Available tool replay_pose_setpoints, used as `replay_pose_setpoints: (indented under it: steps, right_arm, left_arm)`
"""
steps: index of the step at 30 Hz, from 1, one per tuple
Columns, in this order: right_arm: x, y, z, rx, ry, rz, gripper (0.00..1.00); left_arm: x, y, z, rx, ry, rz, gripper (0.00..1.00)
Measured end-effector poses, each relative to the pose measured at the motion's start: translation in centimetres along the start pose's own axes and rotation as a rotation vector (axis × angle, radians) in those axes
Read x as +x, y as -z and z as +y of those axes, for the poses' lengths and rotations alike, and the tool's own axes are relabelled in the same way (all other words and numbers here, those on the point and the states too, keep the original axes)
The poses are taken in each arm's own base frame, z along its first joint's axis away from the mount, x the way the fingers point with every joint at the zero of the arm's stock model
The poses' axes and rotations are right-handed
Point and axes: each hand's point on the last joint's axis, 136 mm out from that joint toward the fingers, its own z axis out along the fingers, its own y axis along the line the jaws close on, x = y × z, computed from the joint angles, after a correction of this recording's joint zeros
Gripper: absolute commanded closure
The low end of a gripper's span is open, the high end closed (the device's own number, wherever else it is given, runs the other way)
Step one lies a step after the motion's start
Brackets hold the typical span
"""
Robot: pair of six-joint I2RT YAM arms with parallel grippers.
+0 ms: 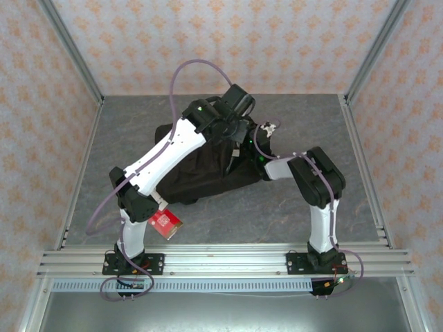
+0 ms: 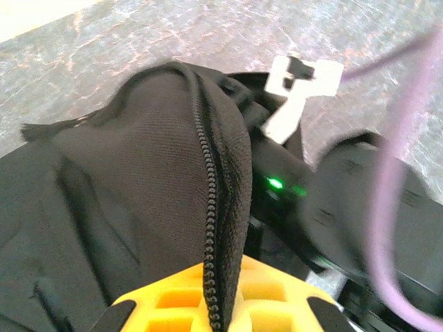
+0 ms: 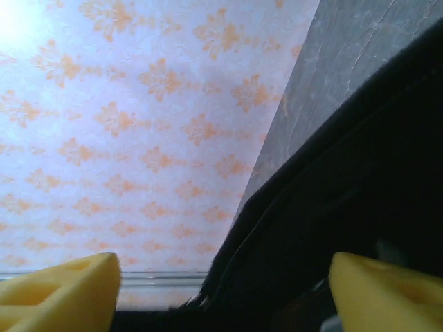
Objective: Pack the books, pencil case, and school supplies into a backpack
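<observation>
Pinches the zip (image 2: 211, 207) of the backpack (image 1: 208, 169) in the closed left claw (image 2: 221, 304), mid-surface (image 1: 124, 138), zip running 12 to 6 o'clock in the left wrist view. Holds the right claw (image 3: 221, 290) spread wide on nothing, at the bag's 3 o'clock side. Shows a red packet (image 1: 166, 222) at 7 o'clock from the bag, nearer the left arm.

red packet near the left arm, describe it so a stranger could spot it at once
Find the big black backpack at the centre. Come toward the near edge on the left, to the left arm's elbow: the red packet lies beside it. It is the only small bright red square among black, white and grey.
</observation>
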Motion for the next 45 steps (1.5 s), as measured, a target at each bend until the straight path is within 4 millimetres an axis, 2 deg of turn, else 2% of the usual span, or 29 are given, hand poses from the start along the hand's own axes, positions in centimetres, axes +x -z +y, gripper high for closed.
replay_pose_setpoints:
  steps: [3,5,9,11,13,15,19,22,24,25,30,33,37,42,45]
  right_arm:
    - [-0.1,2.2,1.9,-0.011,0.029,0.045,0.11]
    - [-0.7,3.7,3.4,-0.008,0.056,0.053,0.12]
    - [-3.7,7.2,5.0,0.141,0.115,0.001,0.13]
    - [-5.8,9.6,5.4,0.223,0.155,-0.065,0.14]
    - [-7.9,12.4,5.6,0.298,0.208,-0.137,0.14]
    - [-9.5,14.9,5.8,0.351,0.259,-0.197,0.14]
    - [-12.0,19.3,6.4,0.454,0.388,-0.276,0.13]
    - [-13.3,21.2,7.3,0.510,0.472,-0.307,0.13]
    - [-13.8,21.9,7.8,0.537,0.513,-0.313,0.13]
    - [-13.9,22.2,7.9,0.551,0.527,-0.312,0.13]
    - [-13.9,22.4,7.9,0.613,0.593,-0.279,0.13]
    - [-13.4,22.3,7.4,0.633,0.630,-0.249,0.13]
    - [-12.6,22.1,7.3,0.629,0.667,-0.206,0.13]
    - [-11.8,21.8,7.3,0.619,0.692,-0.166,0.13]
    - [-11.1,21.5,7.1,0.614,0.704,-0.132,0.13]
  left_arm:
    - [-0.9,-0.7,2.5,-0.019,0.070,-0.006,1.00]
    - [-1.3,-1.2,3.7,-0.029,0.102,-0.009,0.95]
    - [-1.4,-2.0,3.8,-0.019,0.123,-0.004,0.85]
    - [-1.2,-2.3,3.2,-0.001,0.130,0.005,0.70]
    - [-1.1,-2.7,2.9,0.017,0.139,0.015,0.49]
    - [-1.0,-2.9,2.6,0.031,0.151,0.024,0.35]
    - [-0.6,-2.6,2.4,0.045,0.178,0.030,0.19]
    - [1.0,-0.8,3.5,0.033,0.208,0.039,0.10]
    - [2.2,1.3,5.0,0.023,0.252,0.025,0.00]
    - [2.8,2.6,6.0,0.016,0.280,0.013,0.00]
    - [5.9,10.3,13.7,-0.043,0.493,-0.137,0.00]
    - [8.2,12.4,16.9,-0.091,0.595,-0.187,0.00]
    - [11.2,11.9,19.1,-0.148,0.673,-0.154,0.00]
    - [14.4,9.4,22.2,-0.259,0.796,-0.044,0.00]
    - [18.5,7.1,25.4,-0.338,0.948,0.059,0.00]
